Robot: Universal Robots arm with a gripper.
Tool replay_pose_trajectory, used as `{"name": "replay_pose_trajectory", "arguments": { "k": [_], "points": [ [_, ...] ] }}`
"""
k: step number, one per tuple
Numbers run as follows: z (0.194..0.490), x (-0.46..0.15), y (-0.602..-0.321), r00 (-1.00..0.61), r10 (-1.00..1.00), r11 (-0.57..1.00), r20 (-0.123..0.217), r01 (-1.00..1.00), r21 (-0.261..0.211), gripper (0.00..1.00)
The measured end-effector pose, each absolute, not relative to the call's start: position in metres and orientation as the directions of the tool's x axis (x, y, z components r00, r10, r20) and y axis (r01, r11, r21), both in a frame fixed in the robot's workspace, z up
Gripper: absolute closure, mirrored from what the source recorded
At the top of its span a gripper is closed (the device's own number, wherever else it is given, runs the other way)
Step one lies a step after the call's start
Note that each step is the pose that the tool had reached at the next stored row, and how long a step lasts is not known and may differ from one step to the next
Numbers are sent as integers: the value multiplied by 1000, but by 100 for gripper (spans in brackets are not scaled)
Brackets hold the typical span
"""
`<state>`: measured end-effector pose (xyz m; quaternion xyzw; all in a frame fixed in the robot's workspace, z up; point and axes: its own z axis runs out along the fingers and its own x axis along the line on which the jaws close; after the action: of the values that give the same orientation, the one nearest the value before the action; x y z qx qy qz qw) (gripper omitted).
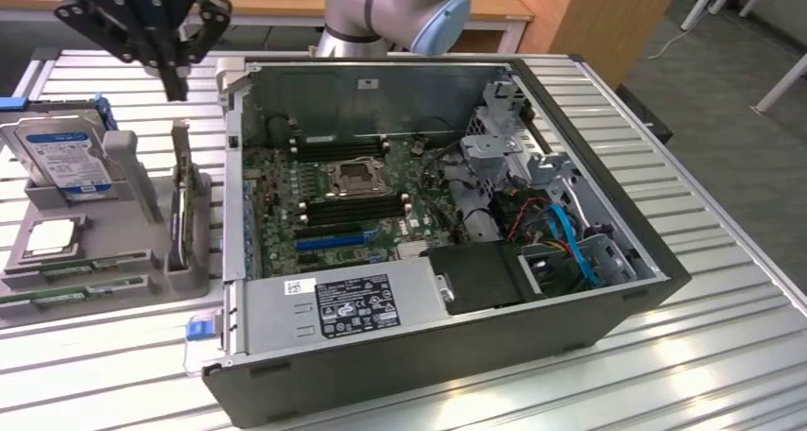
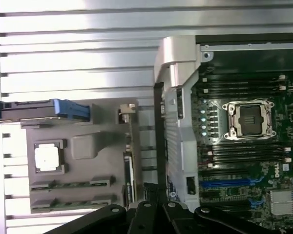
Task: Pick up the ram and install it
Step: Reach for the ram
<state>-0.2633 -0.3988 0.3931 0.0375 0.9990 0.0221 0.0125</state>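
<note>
Ram (image 1: 183,204) standing on its long edge in a grey holder (image 1: 120,237) on the slatted table (image 1: 706,355), just beside the open computer case (image 1: 441,374), on the exterior view's left of it. We see the gripper (image 1: 174,86) hanging above the upright expansion card's far end, clear of it, its jaws closed together with nothing between them. We note a hard drive (image 1: 63,157) upright in the same holder, farther to the exterior view's left.

Pretty bright overall, with hard glare off the table (image 1: 725,360) slats around 5 and 8 o'clock in the exterior view. Inside of the case (image 1: 378,91) looks shadowy.
</note>
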Motion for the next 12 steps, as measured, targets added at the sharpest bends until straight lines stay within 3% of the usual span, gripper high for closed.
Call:
{"name": "replay_pose_trajectory", "arguments": {
  "k": [12],
  "points": [
    [393, -318, -399, -997, 75, 996, -23, 74, 45, 89]
  ]
}}
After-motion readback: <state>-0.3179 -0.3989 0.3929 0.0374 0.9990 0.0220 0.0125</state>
